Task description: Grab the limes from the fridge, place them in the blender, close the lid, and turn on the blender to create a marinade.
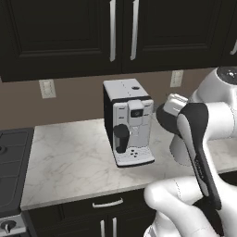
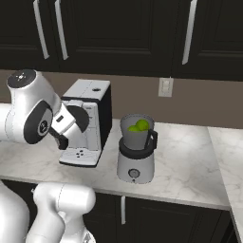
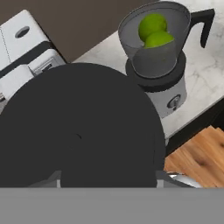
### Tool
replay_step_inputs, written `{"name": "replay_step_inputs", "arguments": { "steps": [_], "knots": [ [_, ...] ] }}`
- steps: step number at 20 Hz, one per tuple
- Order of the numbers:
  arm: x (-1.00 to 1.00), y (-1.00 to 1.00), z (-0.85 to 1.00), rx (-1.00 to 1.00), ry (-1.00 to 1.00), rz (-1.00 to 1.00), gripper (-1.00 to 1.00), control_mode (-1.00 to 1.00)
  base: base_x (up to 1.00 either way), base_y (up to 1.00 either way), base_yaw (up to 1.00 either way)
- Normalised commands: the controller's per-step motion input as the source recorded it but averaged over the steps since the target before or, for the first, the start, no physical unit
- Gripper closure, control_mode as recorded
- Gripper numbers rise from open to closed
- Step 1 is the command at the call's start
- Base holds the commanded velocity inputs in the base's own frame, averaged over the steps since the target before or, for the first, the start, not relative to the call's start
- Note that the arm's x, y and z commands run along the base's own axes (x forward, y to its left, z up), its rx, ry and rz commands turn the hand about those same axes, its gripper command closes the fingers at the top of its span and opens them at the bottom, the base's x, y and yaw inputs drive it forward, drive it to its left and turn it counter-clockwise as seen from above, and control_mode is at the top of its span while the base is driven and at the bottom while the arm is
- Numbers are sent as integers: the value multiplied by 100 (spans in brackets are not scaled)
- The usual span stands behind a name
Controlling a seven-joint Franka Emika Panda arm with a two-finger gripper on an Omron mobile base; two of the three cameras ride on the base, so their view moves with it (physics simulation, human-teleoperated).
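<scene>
Limes (image 2: 138, 126) sit inside the open-topped blender (image 2: 136, 151) jar, two green rounds visible through the smoky wall, also seen in the hand view (image 3: 154, 30). Blender stands on the marble bench (image 2: 190, 161), just right of the white coffee machine (image 2: 88, 121), near the bench's front edge; black handle on its right side, round knob on the grey base facing front.

Lid (image 3: 78, 127): a big dark disc close under the hand camera, covering most of the hand view (finger tips hidden behind it, so grip contact cannot be told for certain). It appears carried at the gripper, to the left of the blender and above bench level, not on the jar.

Left base view: lid (image 1: 163, 118) seen edge-on as a dark round shape at the wrist, right of the coffee machine (image 1: 128, 122).

Wall outlet (image 2: 165, 87) behind the blender. Dark cabinets (image 2: 118, 33) above.
</scene>
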Motion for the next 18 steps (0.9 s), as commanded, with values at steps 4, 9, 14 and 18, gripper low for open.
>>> {"name": "replay_step_inputs", "arguments": {
  "steps": [4, 9, 14, 18],
  "knots": [
    [0, -76, 0, 0, 10, 0, 100, -100, 0, 0, 0],
    [3, -58, 0, -2, 13, 0, 100, -100, 0, 0, 0],
    [19, -54, 0, 0, 8, 0, 100, -100, 0, 0, 0],
    [27, -53, 0, 0, 2, 1, 100, -100, 0, 0, 0]
  ]
}}
